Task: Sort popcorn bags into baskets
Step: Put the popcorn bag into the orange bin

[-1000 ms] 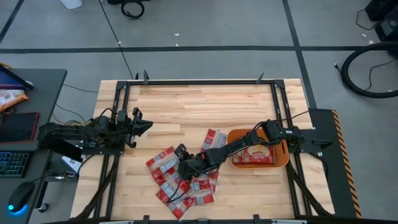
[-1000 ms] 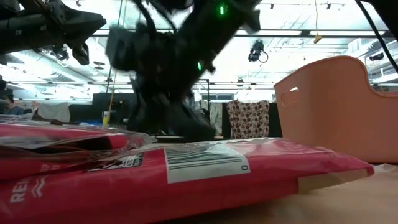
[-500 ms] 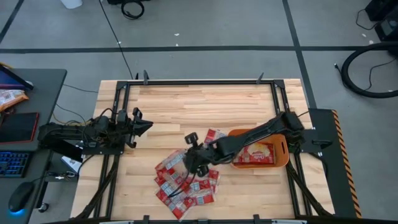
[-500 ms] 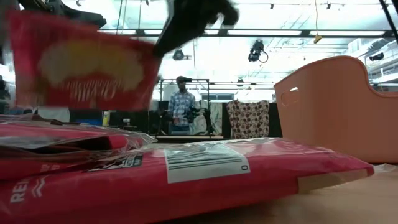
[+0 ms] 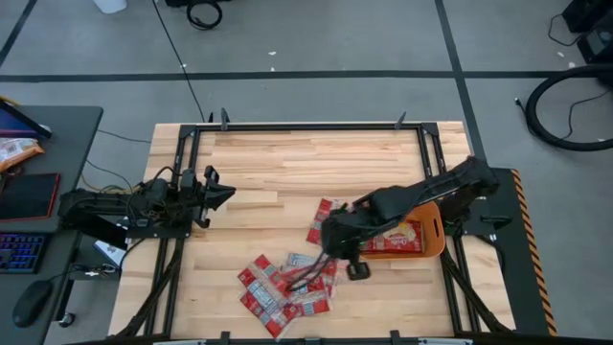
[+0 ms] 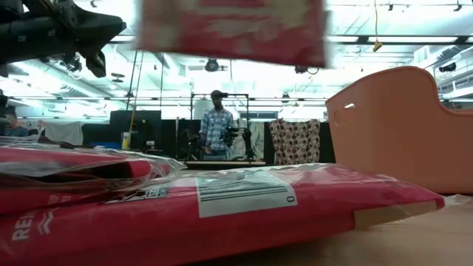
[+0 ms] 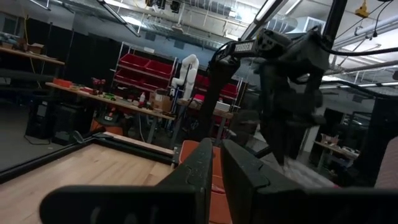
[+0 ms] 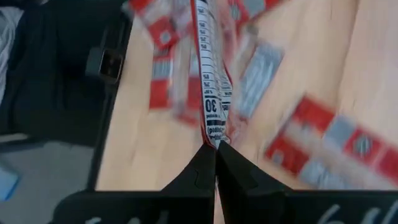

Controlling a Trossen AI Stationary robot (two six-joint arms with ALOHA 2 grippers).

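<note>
Pinching one small flat red popcorn packet (image 8: 210,93) edge-on between the two dark fingers of the right claw (image 8: 214,148), clamped tight on its lower seam; white label strip with black print and a barcode running along the thin edge facing the wrist camera. Hanging above the pale wooden slatted surface (image 5: 287,163), just beside the near-left corner of the shallow orange plastic tub (image 5: 436,244). Seen from table height, showing as a blurred red rectangle with a pale patch (image 6: 233,29), lifted clear of everything below.

Lying in a loose overlapping heap (image 5: 283,287) toward the front middle of the surface: the remaining red packets, each a small flat rectangle with white label patches, some face up, some turned. Resting apart from the heap, one more packet (image 5: 321,218) close to the tub's left side. Sitting already inside the tub: at least one red packet with a pale picture (image 5: 402,235). Filling the foreground at table height: a glossy red packet with a white barcode label (image 6: 244,193), crinkled clear-edged ones to its side.

Waiting at the left edge of the surface, well apart from the packets: the left claw (image 5: 218,192), fingers nearly together around nothing (image 7: 214,171).

Standing in the room beyond: a person in a checked shirt (image 6: 216,129).
</note>
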